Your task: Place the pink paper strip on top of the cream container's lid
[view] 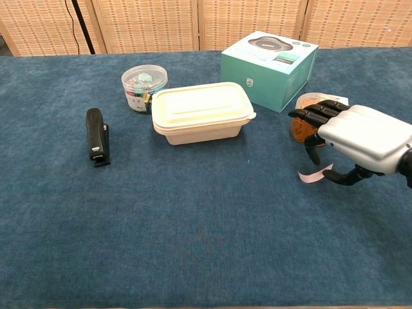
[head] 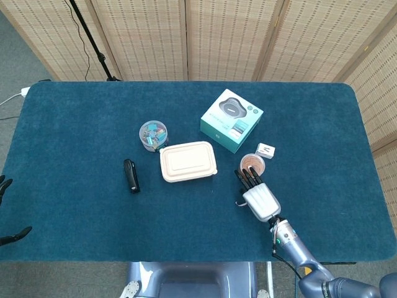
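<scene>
Right hand (view: 360, 136) hovers, fingers spread, holding nothing; pink strip (view: 315, 174) lower right looks flimsy, featherlight — pinch its raised end.

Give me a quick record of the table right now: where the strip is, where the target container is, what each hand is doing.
pink paper strip: on the cloth, under the right hand
cream container: centre of table, lid on, nothing on top
right hand: over the strip, fingers spread, grip not clear
left hand: at the table's left edge, off the cloth
</scene>
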Motion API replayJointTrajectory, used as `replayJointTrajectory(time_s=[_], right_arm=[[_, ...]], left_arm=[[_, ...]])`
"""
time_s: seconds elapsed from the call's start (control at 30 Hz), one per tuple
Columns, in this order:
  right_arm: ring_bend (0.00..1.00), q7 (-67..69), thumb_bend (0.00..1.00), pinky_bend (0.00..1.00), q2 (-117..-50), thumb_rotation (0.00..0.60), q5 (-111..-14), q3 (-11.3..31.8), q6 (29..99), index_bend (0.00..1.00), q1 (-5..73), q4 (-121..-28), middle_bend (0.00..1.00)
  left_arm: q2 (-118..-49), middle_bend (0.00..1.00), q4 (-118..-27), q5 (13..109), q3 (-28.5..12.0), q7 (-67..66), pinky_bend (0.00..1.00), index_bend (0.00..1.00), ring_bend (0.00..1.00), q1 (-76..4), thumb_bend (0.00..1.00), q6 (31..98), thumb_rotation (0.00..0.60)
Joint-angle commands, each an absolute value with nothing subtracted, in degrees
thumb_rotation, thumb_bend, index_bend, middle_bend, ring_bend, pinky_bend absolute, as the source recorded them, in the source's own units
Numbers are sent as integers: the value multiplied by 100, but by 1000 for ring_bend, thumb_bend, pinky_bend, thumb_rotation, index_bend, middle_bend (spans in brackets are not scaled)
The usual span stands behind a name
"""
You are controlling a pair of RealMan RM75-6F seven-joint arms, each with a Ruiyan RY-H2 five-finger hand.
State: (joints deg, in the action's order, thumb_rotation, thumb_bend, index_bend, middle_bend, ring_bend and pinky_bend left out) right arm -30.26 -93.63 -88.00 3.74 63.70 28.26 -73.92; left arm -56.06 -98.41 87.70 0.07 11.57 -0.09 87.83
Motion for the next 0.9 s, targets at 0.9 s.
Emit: replayJointTrajectory(time_s=[0.9], right_arm=[[0, -3339, 529, 0, -9357, 600, -8455, 246, 6138, 554, 2936, -7463, 0]], left_arm=[[-5579, 0, -9816, 8780, 4, 1266, 0, 0, 0, 4, 0, 8793, 600]])
